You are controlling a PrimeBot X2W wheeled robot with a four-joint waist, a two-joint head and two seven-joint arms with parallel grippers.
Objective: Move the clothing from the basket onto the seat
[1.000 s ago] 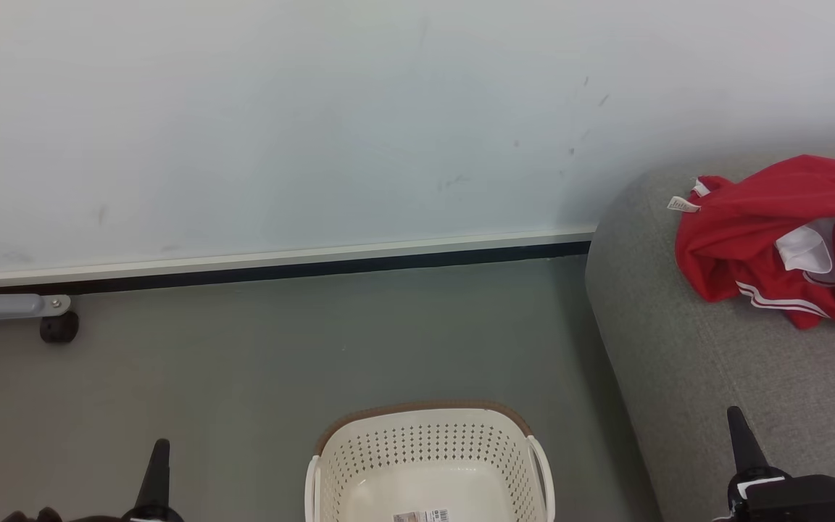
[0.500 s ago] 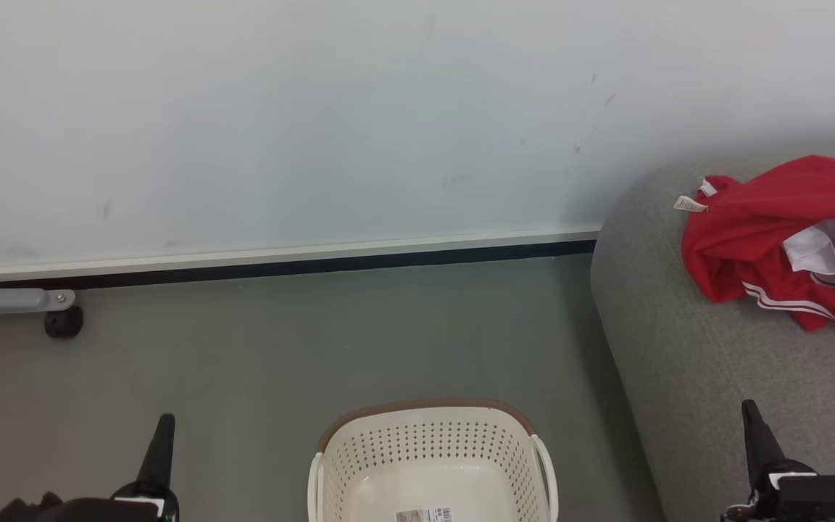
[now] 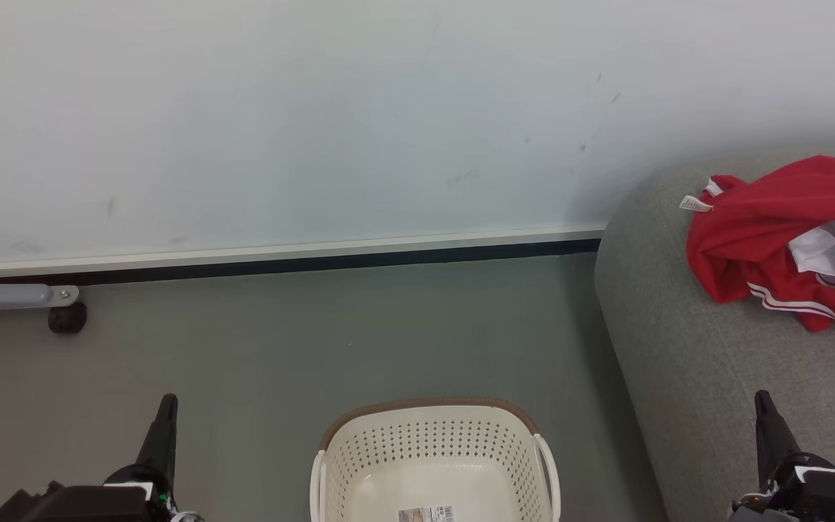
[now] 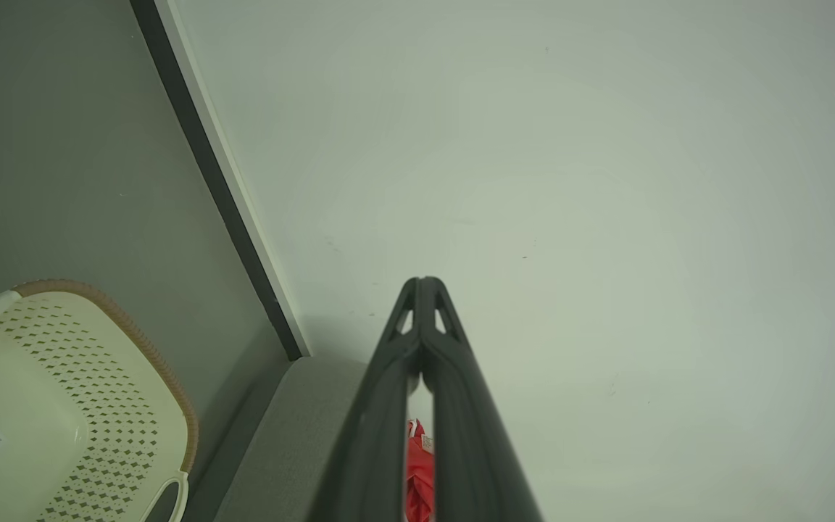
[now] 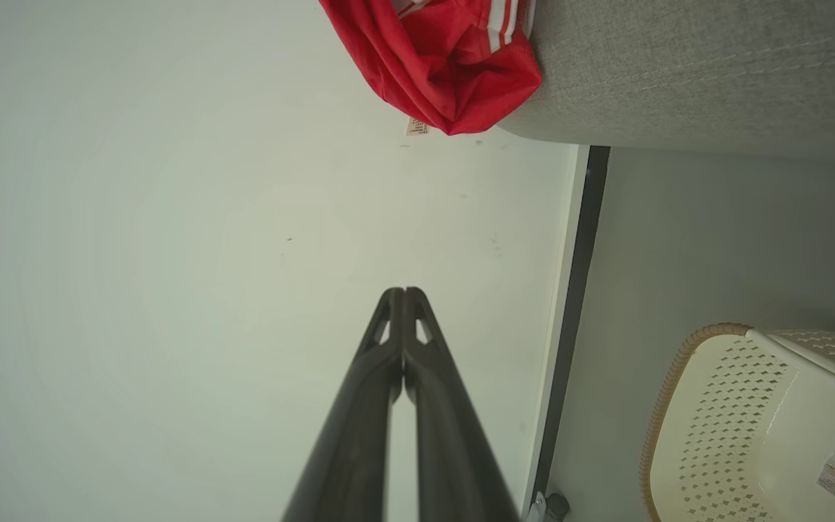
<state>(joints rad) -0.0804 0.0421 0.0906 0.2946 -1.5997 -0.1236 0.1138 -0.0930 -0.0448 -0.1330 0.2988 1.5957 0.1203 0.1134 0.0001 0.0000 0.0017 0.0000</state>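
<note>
The red clothing lies crumpled on the grey seat at the right of the head view, near the seat's back corner; its edge hangs at the top of the right wrist view. The cream basket stands on the floor at bottom centre, with only a label on its bottom. My left gripper is shut and holds nothing, left of the basket. My right gripper is shut and holds nothing, above the seat's front part. Both point towards the wall.
A pale wall with a white and black skirting strip closes the far side. A grey metal leg on a black caster stands at the left by the wall. Grey floor lies between wall, basket and seat.
The head view has drifted slightly, shifting the scene to the right. The left gripper shows higher in the view; the right gripper has moved a little to the right. Both stay shut.
</note>
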